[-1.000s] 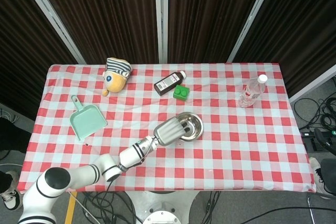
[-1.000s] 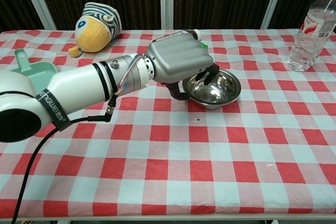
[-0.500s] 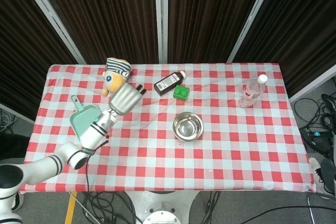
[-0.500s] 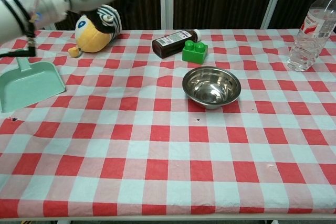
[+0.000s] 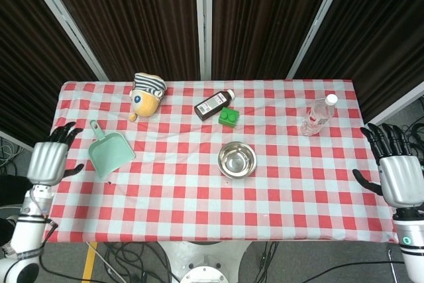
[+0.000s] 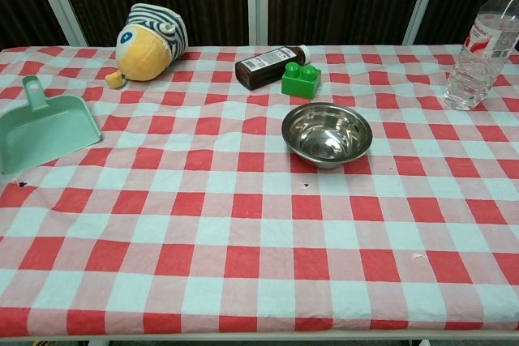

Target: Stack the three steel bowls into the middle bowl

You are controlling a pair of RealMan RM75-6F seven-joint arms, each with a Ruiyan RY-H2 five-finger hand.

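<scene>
Both hands, your left hand (image 5: 48, 161) and right hand (image 5: 399, 175), hang spread and empty, well apart either side of the steel bowl (image 5: 236, 160) mid-bench (image 5: 305, 183); neither is clearly nearer.

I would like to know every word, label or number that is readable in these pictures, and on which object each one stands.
No text here can be read.
Brown bottle: white label with dark print, too small and blurred to read.
Water bottle: label with red and white marks, wording not legible.
Green block, steel bowl, dustpan, plush toy: no visible text.
</scene>
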